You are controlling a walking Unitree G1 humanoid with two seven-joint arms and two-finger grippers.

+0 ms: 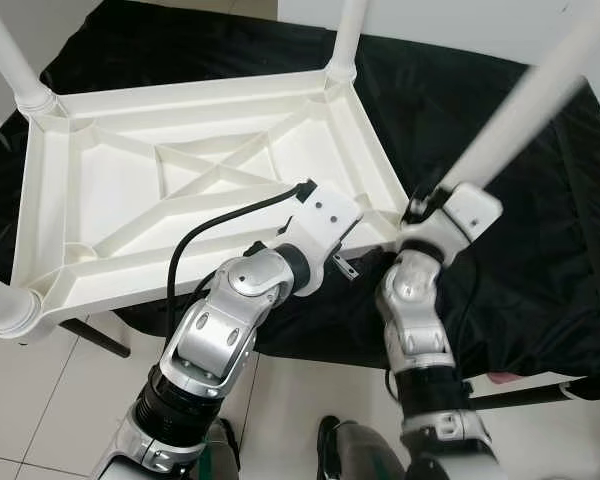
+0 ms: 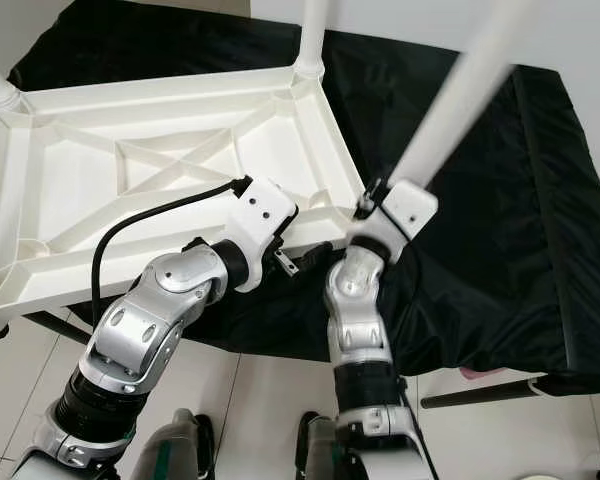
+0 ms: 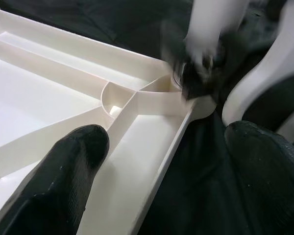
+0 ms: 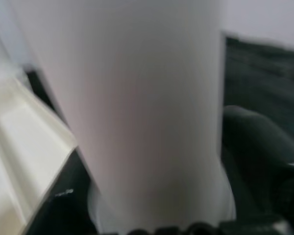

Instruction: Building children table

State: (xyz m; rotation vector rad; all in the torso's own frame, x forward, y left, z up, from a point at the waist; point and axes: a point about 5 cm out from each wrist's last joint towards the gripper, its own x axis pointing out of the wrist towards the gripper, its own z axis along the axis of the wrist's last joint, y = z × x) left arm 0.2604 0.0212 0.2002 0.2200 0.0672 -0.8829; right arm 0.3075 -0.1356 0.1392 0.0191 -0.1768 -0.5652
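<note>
One upturned white tabletop [image 1: 130, 190] on black cloth [image 1: 540, 250], right hand [image 1: 420, 205] gripping leg [image 1: 525, 105], left hand [image 3: 161, 161] spread.

Setting: plain indoor room, domestic or test space; cannot tell which. Evidence: pale glossy square floor tiles [image 1: 40, 400] with thin grout lines at 6 to 8 o'clock; bare white painted wall [image 2: 570, 35] at 1 o'clock. Work surface at centre is a low table draped in loose, wrinkled black fabric cloth [image 1: 540, 260], thin dark metal frame bars [image 2: 480, 393] showing under its edge at 4 o'clock. On the cloth, 11 o'clock, lies an upturned white moulded-plastic child's tabletop [image 1: 110, 190] with ribbed underside.
</note>
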